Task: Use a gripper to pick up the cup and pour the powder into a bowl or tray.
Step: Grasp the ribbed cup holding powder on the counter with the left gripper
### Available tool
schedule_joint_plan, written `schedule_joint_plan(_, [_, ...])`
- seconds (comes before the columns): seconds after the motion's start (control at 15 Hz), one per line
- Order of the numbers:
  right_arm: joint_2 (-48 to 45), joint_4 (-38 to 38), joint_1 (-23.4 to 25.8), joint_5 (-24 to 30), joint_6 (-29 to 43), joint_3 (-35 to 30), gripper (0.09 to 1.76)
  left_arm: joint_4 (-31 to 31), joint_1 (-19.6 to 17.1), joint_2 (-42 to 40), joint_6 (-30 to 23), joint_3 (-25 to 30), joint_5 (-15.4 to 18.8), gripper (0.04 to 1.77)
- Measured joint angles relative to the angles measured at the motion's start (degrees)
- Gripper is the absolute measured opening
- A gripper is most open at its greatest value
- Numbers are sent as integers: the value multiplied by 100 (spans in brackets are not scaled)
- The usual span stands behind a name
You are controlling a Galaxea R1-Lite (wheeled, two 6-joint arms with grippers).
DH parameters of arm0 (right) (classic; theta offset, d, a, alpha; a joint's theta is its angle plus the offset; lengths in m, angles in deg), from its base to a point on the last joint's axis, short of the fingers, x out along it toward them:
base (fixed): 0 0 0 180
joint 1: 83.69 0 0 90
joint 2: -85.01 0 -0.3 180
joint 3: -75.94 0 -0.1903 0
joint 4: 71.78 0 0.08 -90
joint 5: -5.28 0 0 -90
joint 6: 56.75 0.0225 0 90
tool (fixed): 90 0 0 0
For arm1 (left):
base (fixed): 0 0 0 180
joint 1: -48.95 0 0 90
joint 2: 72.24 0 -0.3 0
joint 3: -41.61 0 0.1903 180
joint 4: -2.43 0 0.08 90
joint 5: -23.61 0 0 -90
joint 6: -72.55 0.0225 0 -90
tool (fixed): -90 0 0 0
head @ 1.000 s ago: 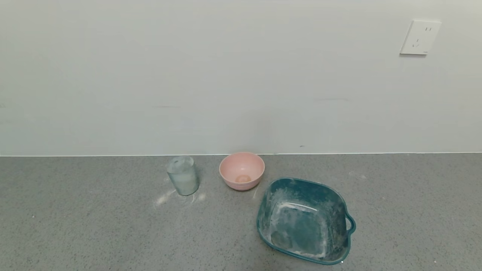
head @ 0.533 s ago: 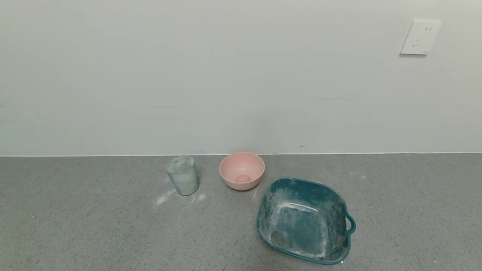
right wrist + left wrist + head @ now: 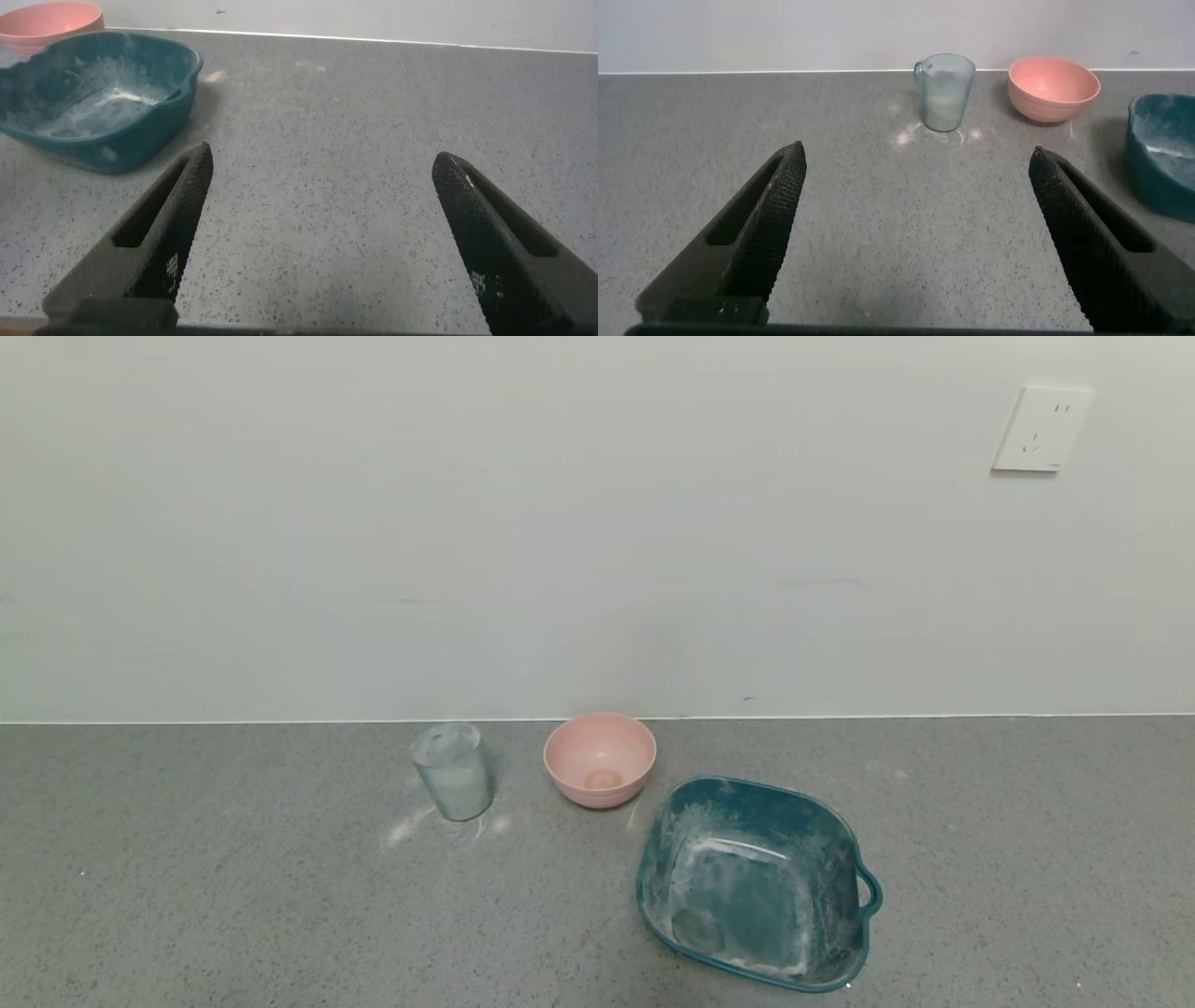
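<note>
The ribbed pale blue-grey cup [image 3: 454, 771] stands upright on the grey counter near the wall, with whitish powder [image 3: 459, 791] inside it. The pink bowl [image 3: 599, 760] sits just to its right. Neither gripper shows in the head view. My left gripper [image 3: 915, 159] is open and empty, high over the counter, with the cup [image 3: 944, 91] and the bowl [image 3: 1053, 88] well ahead of it. My right gripper [image 3: 322, 159] is open and empty over bare counter, far from the cup; the bowl's rim [image 3: 51, 17] shows at the frame corner.
A teal squarish tub with a handle [image 3: 758, 883], dusted white inside, sits to the right front of the bowl; it also shows in the right wrist view [image 3: 93, 93]. Bright patches of light lie by the cup. A wall [image 3: 597, 523] backs the counter.
</note>
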State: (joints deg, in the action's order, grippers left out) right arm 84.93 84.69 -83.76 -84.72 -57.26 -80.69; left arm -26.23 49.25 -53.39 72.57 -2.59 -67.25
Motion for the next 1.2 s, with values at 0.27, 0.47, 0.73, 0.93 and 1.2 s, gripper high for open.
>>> schedule_joint_plan(0.27, [0,-2,0,0,0,0,171,118,20,1569,41,-833,115,172])
schedule_joint_plan(0.47, [0,-2,0,0,2,0,171,461,23,2812,50,-1248,267,172])
schedule_joint_plan(0.73, [0,-2,0,0,-1,0,171,983,50,4170,83,-1423,553,172])
schedule_joint_plan(0.93, [0,-2,0,0,0,0,171,1137,128,4923,71,-1395,630,172])
schedule_joint_plan(1.2, [0,-2,0,0,2,0,171,1378,317,5800,57,-1325,639,172])
